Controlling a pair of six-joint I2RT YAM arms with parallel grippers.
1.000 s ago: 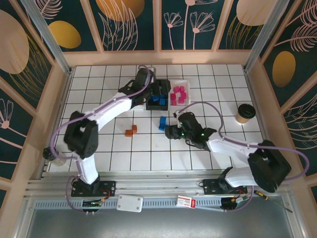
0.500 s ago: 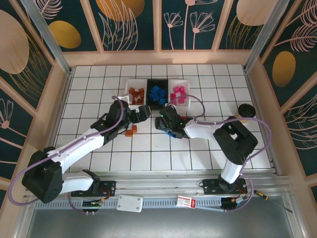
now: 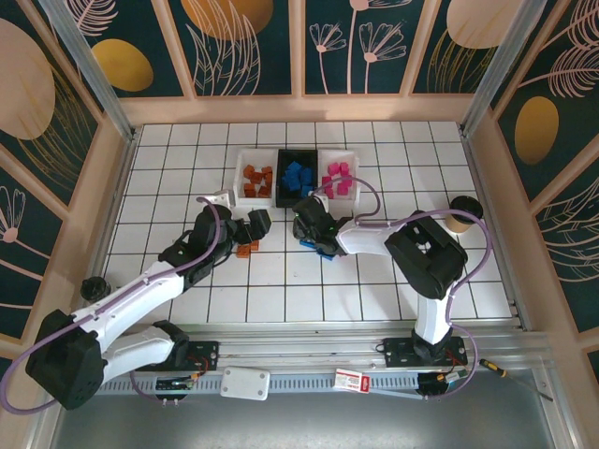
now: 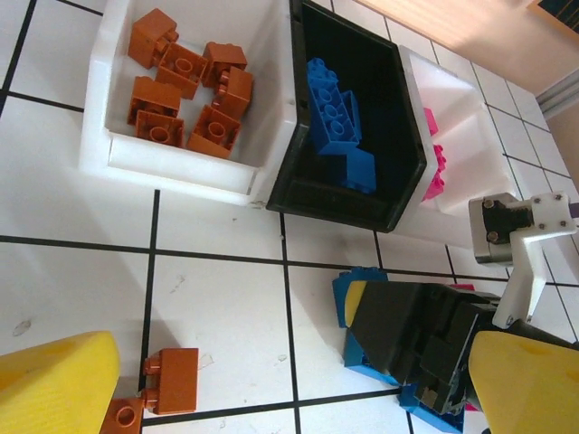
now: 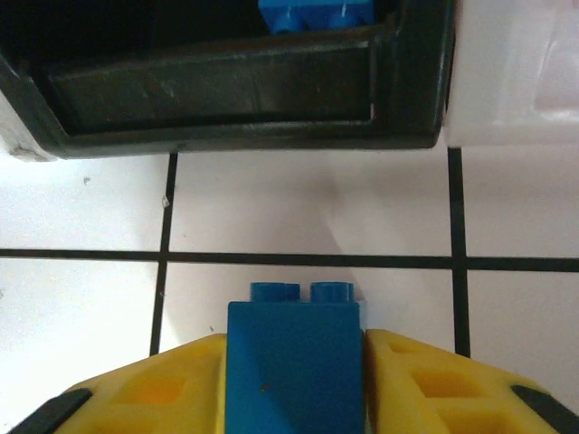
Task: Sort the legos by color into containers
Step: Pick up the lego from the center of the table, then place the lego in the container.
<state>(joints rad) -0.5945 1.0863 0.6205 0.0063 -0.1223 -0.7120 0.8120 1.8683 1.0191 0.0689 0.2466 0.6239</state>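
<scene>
**Desk:** Gripping what, on the right?

**Photo:** Clamped with the right gripper (image 5: 294, 351) on a single blue brick (image 5: 292, 380), studs forward, a yellow finger pressed to each side. Facing the near wall of the black bin (image 5: 226, 99) straight ahead of the fingertips, more blue visible inside.

**Desk:** And on the left?

**Photo:** Spread wide at the left gripper (image 4: 294, 366), grasping nothing. Hovering with two loose orange bricks (image 4: 170, 380) just beside one finger, short of the white bin of orange bricks (image 4: 95, 136) ahead.

**Desk:** Going wrong how, from here?

**Photo:** Probably at the wall. Looks low. Risks ramming the rim and twisting the brick out of the pinch if pushed forward before lifting. Risks a blue brick among the pink too, if carried off to the right, into the white bin of pink bricks (image 4: 457, 99) right beside the black one.

**Desk:** Anything else?

**Photo:** Could drag or scatter the other loose blue bricks (image 4: 346, 298) lying under and beside the right gripper on the way up. Could also knock arm against arm, working this close together, with the left reaching for the orange pair.
</scene>
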